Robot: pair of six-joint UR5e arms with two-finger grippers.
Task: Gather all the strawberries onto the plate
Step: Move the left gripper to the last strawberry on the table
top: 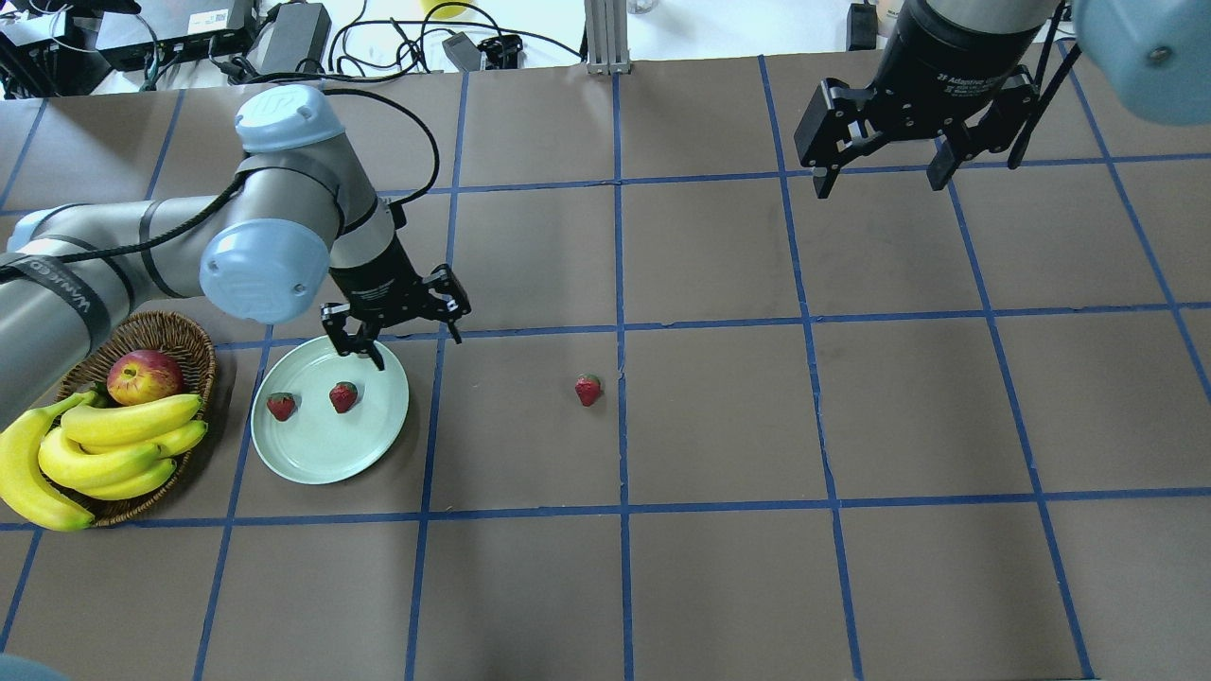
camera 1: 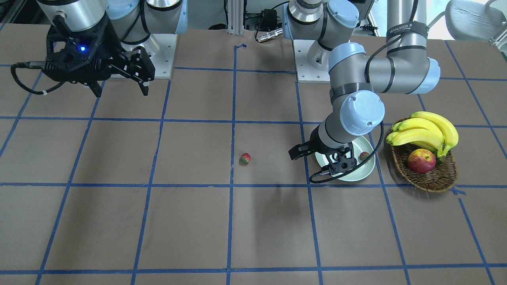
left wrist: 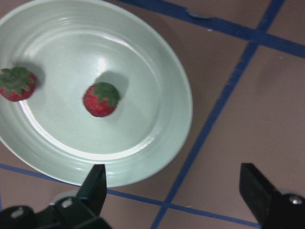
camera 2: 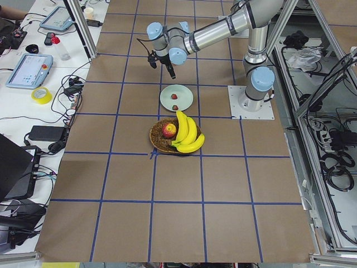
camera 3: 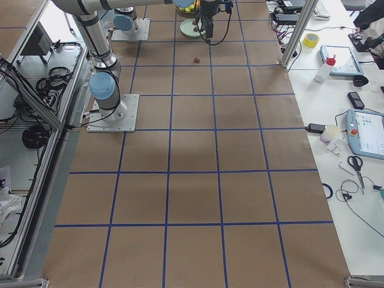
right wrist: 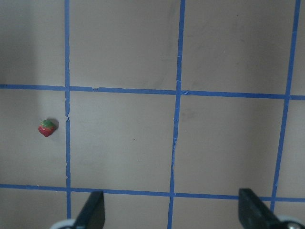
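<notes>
The pale green plate (top: 322, 456) lies at the table's left, with two strawberries (top: 281, 406) (top: 343, 396) on it. A third strawberry (top: 587, 389) rests on the bare table near the middle, also seen as a strawberry (camera 1: 245, 158) in the front view. My left gripper (top: 407, 342) hovers open and empty over the plate's far right rim. In the left wrist view the plate (left wrist: 143, 62) and both strawberries (left wrist: 100, 99) (left wrist: 16, 84) sit ahead of the left gripper (left wrist: 172, 177). My right gripper (top: 880, 180) hangs open and empty high over the far right; its wrist view shows the lone strawberry (right wrist: 46, 128).
A brown wicker basket (top: 194, 331) stands left of the plate, holding bananas (top: 114, 445) and a red-yellow apple (top: 144, 375). Blue tape lines grid the brown table. The arms' base plates sit at the robot's edge.
</notes>
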